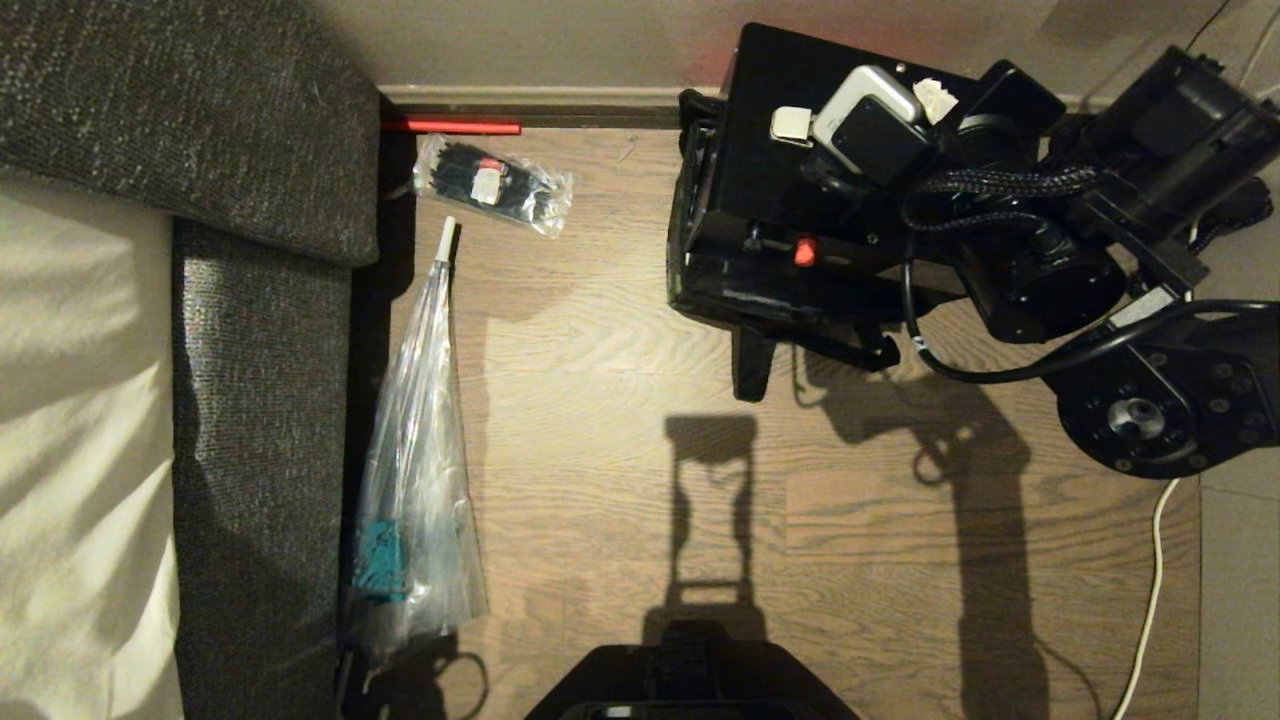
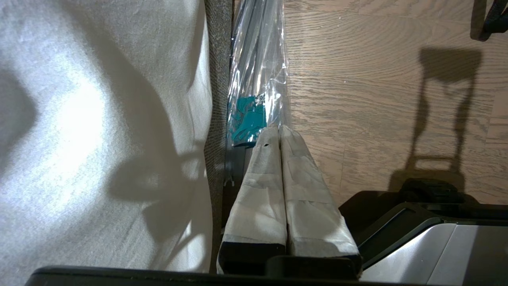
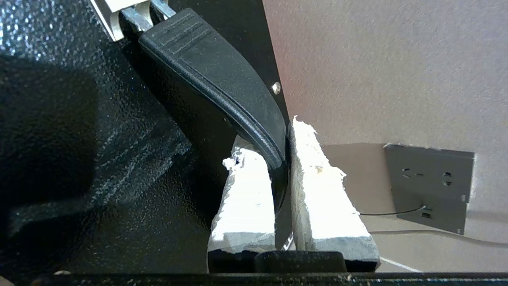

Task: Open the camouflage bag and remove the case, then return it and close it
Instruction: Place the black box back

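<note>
Head view: we are locating the case (image 1: 770,150) at 1 o'clock from the robot's base, against the wall (image 1: 550,40). The right arm is reaching over it from 3 o'clock.

In the right wrist view, the right gripper (image 3: 279,149) is clenching the far end of the case's black handle (image 3: 210,67), one white pad on each side. The handle is running away from the fingers across the textured lid, so we judge that the load is hanging off-centre from the grip.

We cannot clearly make out the camouflage bag. The dark fabric (image 1: 690,285) and the black strap (image 1: 752,370) at the case's 6 o'clock edge probably belong to it. The coming move is therefore turning on keeping the case squarely above that opening.

The left gripper (image 2: 279,133) is parked with its pads pressed together on nothing, beside the wrapped umbrella (image 2: 258,59). The right arm is the nearer one.
</note>
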Available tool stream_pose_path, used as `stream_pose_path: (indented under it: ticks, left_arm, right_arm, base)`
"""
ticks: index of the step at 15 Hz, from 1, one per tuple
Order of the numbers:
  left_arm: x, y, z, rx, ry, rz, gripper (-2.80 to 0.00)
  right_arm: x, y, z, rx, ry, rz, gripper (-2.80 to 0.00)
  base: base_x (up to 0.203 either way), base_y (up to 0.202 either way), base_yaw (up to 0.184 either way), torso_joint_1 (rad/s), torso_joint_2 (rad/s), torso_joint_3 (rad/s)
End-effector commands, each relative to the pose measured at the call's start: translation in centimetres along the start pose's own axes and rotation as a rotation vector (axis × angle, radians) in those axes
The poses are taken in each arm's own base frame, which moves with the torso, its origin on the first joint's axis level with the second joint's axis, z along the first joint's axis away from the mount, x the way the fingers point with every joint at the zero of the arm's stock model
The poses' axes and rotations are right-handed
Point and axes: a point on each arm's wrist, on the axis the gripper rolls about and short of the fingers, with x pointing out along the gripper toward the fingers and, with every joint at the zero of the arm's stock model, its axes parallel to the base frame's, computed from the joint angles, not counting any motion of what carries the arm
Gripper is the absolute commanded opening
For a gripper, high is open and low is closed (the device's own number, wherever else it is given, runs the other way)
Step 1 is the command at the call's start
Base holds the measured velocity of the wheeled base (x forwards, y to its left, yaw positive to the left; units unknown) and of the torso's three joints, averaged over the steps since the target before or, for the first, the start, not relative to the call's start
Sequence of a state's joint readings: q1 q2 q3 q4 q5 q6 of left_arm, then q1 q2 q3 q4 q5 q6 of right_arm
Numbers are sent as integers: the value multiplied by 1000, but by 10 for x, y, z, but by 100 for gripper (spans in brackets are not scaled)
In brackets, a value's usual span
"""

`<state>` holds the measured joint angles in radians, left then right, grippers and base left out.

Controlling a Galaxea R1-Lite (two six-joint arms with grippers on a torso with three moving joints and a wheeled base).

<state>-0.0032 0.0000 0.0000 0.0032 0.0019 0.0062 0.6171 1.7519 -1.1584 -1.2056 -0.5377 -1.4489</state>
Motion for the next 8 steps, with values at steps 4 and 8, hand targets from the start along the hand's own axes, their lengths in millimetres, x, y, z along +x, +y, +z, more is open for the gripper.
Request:
stream_pose_path:
  ticks: [4, 8]
  left_arm:
    - [0, 0, 0, 0, 1, 0, -280]
    - [0, 0, 0, 0, 0, 0, -280]
  right_arm:
    - [2, -1, -4, -15, 13, -10, -280]
    - [1, -3, -4, -12, 12, -14, -280]
  base:
    - [0, 0, 0, 0, 0, 0]
    - [0, 0, 0, 0, 0, 0]
